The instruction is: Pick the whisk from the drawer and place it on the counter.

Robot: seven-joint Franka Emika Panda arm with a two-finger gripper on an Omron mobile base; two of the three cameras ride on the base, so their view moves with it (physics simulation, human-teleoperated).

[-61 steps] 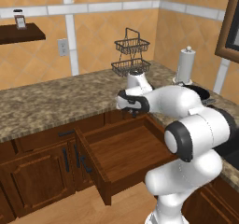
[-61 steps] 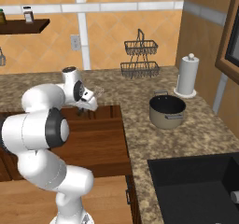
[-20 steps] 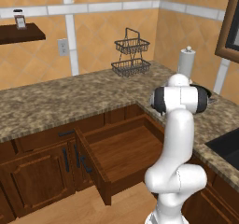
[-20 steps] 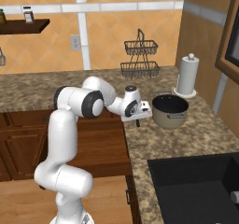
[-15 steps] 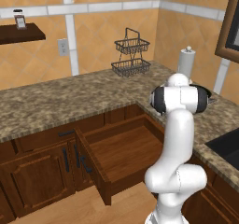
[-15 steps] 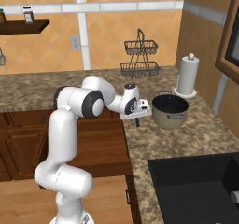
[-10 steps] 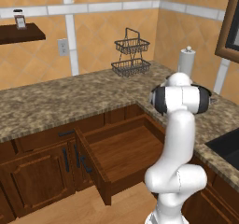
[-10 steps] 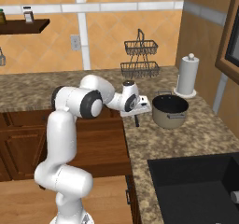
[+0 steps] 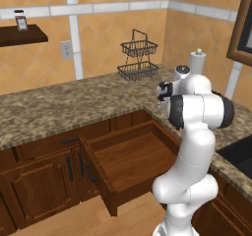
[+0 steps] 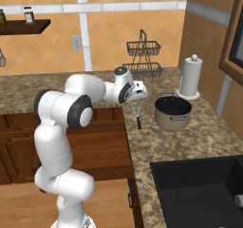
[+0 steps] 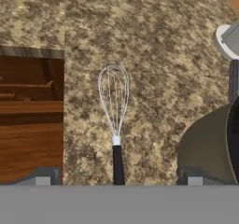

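Down on the granite worktop (image 11: 154, 55), between the open drawer (image 11: 28, 125) and the pot (image 11: 210, 148), lies the whisk (image 11: 114, 118), flat under my claw (image 10: 137, 109). My claw is spread wide, holding nothing. I'd guess it's light, with springy wires that bend, so take the stiff black handle. Speckled stone, plenty of room.

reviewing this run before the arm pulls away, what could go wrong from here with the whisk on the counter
The whisk lies on the counter beside the open drawer, so a nudge as the gripper retreats could roll it back over the edge. The pot sits close on the other side; a wide swing might clip it.
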